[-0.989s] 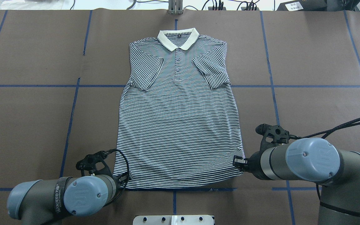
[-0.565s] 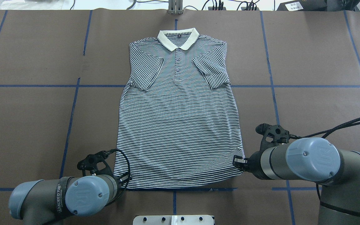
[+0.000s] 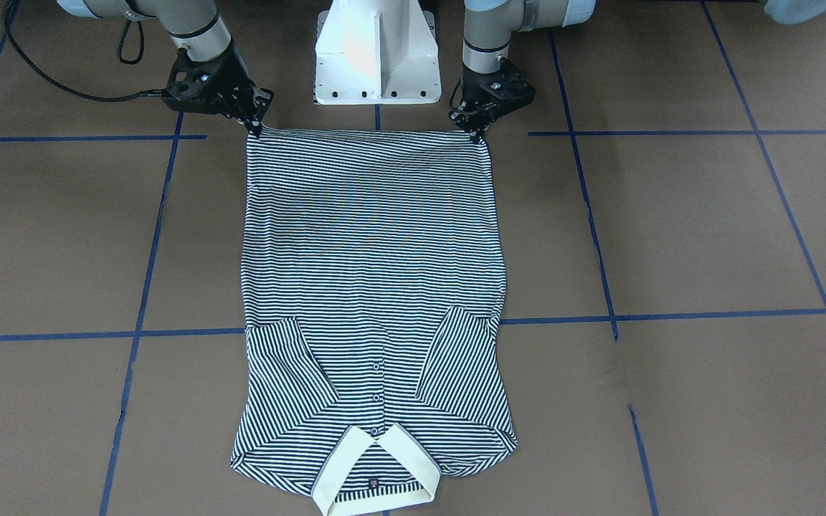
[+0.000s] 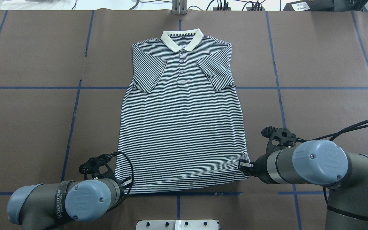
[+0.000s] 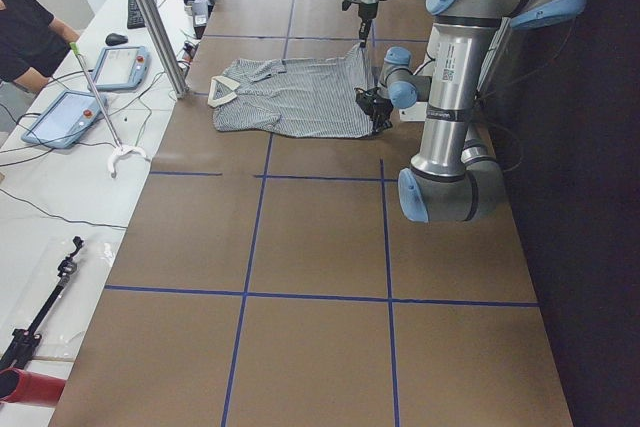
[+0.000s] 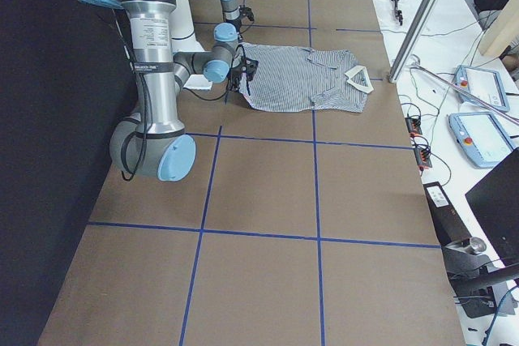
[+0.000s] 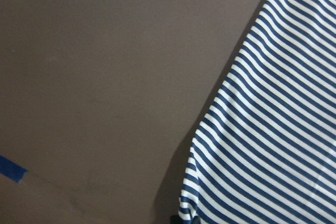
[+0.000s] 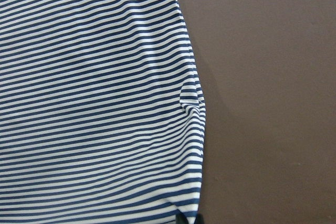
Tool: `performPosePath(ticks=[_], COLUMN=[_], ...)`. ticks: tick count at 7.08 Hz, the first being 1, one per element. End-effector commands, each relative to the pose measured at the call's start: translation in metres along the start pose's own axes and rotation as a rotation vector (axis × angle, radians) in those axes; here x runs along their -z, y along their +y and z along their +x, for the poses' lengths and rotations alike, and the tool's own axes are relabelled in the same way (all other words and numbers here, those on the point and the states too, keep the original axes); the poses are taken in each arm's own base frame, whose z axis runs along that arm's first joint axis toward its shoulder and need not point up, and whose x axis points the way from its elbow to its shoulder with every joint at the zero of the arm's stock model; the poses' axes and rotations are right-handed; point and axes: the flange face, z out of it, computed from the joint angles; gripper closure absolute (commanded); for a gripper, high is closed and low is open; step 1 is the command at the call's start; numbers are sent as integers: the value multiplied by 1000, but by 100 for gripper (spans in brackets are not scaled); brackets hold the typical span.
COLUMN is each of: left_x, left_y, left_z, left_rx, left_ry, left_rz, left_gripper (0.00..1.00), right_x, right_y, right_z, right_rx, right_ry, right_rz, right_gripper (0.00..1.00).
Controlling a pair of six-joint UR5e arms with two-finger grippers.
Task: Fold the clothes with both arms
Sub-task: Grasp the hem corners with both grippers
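On the brown table (image 4: 315, 64), the polo shirt (image 4: 184, 127) lies flat and face up. Its cream collar (image 4: 181, 40) is at the far end and both sleeves (image 4: 147, 72) are folded in over the chest. The left gripper (image 3: 476, 130) pinches the near left corner of the hem (image 4: 184, 188) and the right gripper (image 3: 256, 127) pinches the near right corner. Each is pressed together on the cloth, with the hem drawn fairly straight between them.

Both pinches look shallow: in the wrist views only the very tip of each corner sits at the fingers. One corner may therefore slip free as the hem rises, and the fold would land skewed. If the arms travel unevenly, the hem would meet the collar crooked. Carrying it too low could bunch the fabric or flick the tucked sleeves open.
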Motion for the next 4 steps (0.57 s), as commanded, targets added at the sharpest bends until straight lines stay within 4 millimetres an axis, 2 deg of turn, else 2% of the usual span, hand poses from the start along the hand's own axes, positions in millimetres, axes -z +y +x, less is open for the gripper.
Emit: performPosePath(ticks=[1, 2, 4], left_x=[26, 58, 114], left_y=[-1, -1, 1], left_z=[2, 3, 12], left_rx=[-18, -66, -72], left_ry=[20, 48, 112], left_rz=[-8, -26, -53], left_gripper=[100, 100, 100], right_x=[7, 20, 36], right_y=[-7, -6, 9], right_z=[2, 13, 20], right_rx=[-11, -15, 1], right_ry=[-4, -4, -14], right_rz=[-26, -73, -130], right_gripper=[100, 100, 100])
